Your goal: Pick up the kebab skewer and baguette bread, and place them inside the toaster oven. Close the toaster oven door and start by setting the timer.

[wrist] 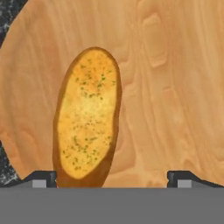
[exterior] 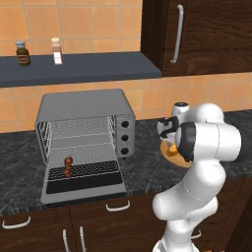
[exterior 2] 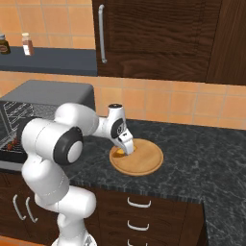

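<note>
So the tool [wrist: 111, 178] hangs low over the round wooden plate [exterior 2: 149, 163], fingers spread wide with nothing between them. One baguette bread [wrist: 86, 118] lies flat there, toward 11 o'clock of the gap, looks ready for grabbing. One kebab skewer [exterior: 68, 166] already sits in the toaster oven [exterior: 83, 106], toaster oven door [exterior: 83, 189] dropped open. Three knobs, two jars.

arm [exterior 2: 53, 144]: bent at elbow, reaching forward and right | hand [exterior 2: 129, 150]: pointing down, low | fingers [wrist: 43, 178]: spread wide, gripping nothing
</note>
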Robot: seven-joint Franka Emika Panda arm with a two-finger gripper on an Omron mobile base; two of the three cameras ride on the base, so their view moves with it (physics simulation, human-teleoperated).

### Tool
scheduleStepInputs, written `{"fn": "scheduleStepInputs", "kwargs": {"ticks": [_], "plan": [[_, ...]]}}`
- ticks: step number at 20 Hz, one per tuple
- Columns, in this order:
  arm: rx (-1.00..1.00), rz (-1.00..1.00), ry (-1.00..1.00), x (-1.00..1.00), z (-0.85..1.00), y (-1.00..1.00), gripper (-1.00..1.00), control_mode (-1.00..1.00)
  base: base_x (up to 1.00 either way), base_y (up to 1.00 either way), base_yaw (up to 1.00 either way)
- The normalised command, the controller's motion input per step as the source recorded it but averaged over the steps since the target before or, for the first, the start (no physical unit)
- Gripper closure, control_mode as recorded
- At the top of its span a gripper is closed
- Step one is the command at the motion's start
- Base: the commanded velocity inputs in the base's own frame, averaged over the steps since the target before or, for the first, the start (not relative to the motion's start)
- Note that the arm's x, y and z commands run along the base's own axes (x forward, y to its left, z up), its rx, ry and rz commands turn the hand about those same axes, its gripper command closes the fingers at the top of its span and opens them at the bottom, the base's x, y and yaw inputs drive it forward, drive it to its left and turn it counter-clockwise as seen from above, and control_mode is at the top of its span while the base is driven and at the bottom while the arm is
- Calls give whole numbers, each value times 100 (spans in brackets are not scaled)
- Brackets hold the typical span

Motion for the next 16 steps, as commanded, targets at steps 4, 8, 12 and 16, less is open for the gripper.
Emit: {"fn": "scheduleStepInputs", "kwargs": {"ticks": [4,8,12,16], "plan": [[0,0,0,15,-19,1,-100,-100,0,0,0],[0,0,0,18,-10,4,-100,-100,0,0,0],[0,0,0,12,-8,3,-100,-100,0,0,0],[0,0,0,0,-11,8,-100,-100,0,0,0]]}}
